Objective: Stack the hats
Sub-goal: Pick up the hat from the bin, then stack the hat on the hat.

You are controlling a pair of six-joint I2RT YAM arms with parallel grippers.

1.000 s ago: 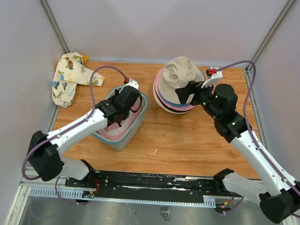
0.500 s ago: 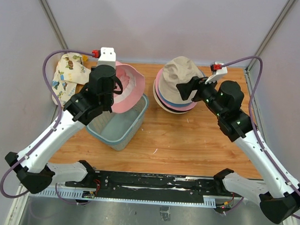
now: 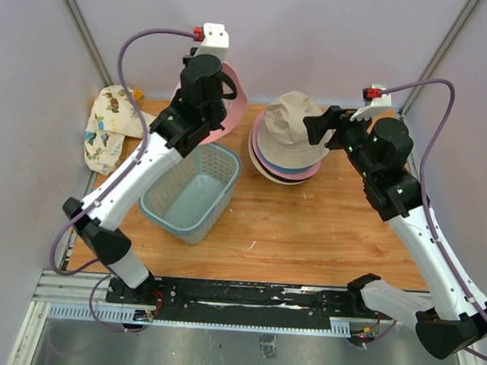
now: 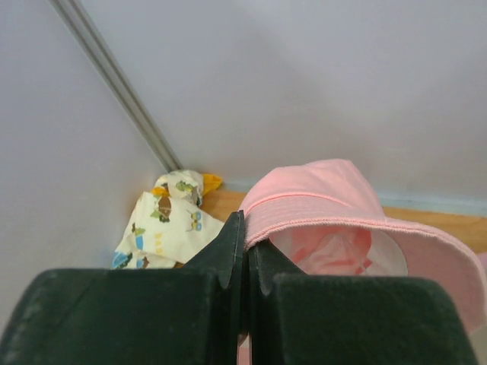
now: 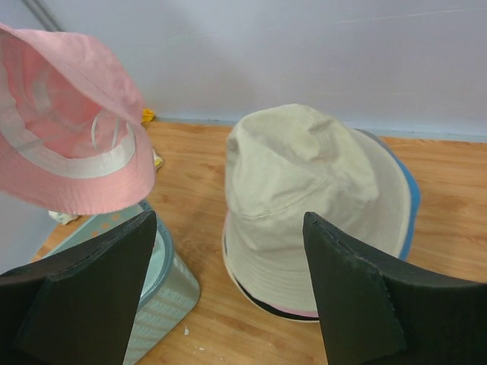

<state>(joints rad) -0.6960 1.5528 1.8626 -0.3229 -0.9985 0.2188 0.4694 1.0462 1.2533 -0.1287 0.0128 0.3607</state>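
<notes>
My left gripper (image 3: 221, 101) is shut on the brim of a pink hat (image 3: 235, 109) and holds it high in the air above the back of the table, left of the stack. In the left wrist view the closed jaws of the left gripper (image 4: 245, 228) pinch the pink hat's (image 4: 335, 198) brim edge. A stack of hats topped by a beige hat (image 3: 293, 126) sits at the back right, with blue, pink and cream brims showing below it. My right gripper (image 3: 323, 128) is open and empty at the stack's right side, its fingers spread before the beige hat (image 5: 304, 182). The pink hat (image 5: 68, 152) hangs at the upper left there.
A blue-grey mesh basket (image 3: 195, 222) stands at centre left below the raised hat, and shows in the right wrist view (image 5: 163, 296). A cream cloth with cartoon prints (image 3: 108, 128) lies in the back left corner, also in the left wrist view (image 4: 163, 220). Walls enclose the table.
My left arm has lifted the pink hat out of the basket, up and toward the back. My right gripper has risen and drawn slightly right of the stack.
</notes>
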